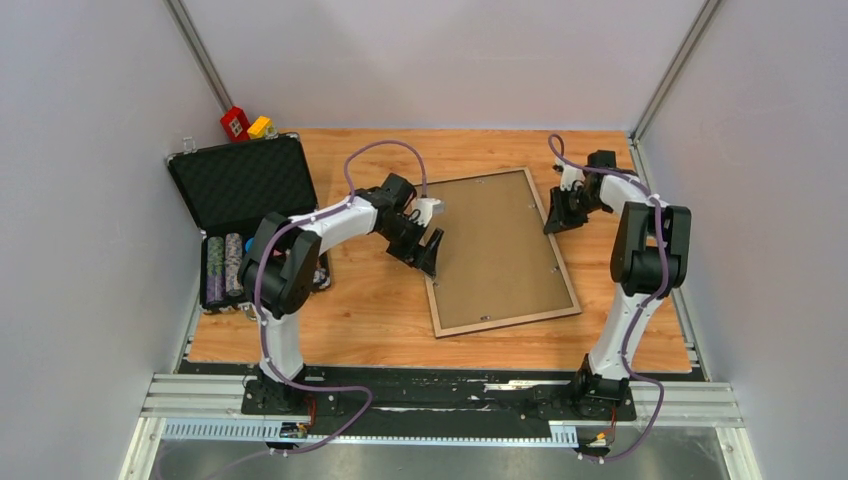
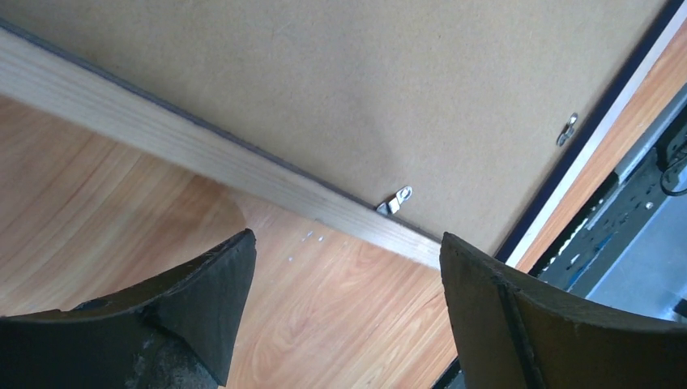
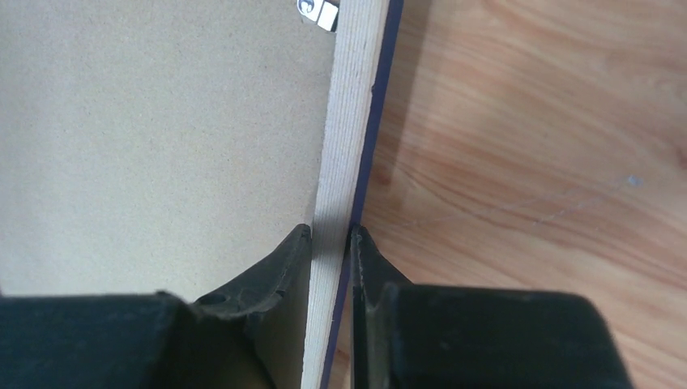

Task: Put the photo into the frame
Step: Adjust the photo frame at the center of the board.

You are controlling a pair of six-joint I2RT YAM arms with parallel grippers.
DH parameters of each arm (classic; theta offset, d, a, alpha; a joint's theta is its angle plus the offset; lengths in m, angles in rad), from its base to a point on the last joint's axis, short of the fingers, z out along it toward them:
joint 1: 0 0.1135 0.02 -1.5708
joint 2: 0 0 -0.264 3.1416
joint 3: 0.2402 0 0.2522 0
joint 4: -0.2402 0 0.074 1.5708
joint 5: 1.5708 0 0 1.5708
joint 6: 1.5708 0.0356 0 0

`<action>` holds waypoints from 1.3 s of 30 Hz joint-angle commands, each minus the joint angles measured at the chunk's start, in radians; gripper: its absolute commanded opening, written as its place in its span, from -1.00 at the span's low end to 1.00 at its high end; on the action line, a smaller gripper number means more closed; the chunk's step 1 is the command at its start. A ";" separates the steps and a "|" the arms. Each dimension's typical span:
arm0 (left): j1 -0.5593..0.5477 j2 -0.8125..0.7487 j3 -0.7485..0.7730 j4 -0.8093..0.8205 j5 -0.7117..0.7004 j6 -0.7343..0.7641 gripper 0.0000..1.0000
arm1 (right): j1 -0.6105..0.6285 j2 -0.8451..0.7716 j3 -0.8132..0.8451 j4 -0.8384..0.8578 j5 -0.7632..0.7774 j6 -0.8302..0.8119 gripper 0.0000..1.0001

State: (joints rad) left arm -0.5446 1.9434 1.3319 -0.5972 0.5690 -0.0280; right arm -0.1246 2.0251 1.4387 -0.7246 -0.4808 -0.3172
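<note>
Seen from above, the frame (image 1: 510, 321) lies back-up on the table (image 1: 370, 300), with the brown backing panel (image 1: 495, 245) inside its border. Only the right wrist view shows the right gripper (image 3: 330, 231) pinching the wooden rim. The left wrist view shows the left gripper (image 2: 344, 243) spread wide and empty, just beside the opposite edge.

A black foam-lined case (image 1: 243, 185) is lying open at the table's (image 1: 370, 310) left edge, holding poker chips (image 1: 224, 268). 1 red block (image 1: 235, 123) and 1 yellow block (image 1: 260, 127) are sitting just behind it.
</note>
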 commanded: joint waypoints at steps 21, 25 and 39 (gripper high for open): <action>0.155 -0.217 0.030 -0.046 -0.222 0.093 0.88 | 0.056 0.194 0.297 -0.031 0.065 -0.146 -0.19; 0.157 -0.207 0.048 -0.058 -0.218 0.092 0.89 | 0.073 0.205 0.307 -0.018 0.110 -0.148 -0.15; 0.189 -0.235 0.067 -0.084 -0.233 0.103 0.89 | 0.148 0.185 0.294 -0.078 0.043 -0.455 -1.00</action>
State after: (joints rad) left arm -0.3717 1.7657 1.3472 -0.6689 0.3527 0.0471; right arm -0.0326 2.1994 1.7283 -0.8085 -0.4263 -0.5495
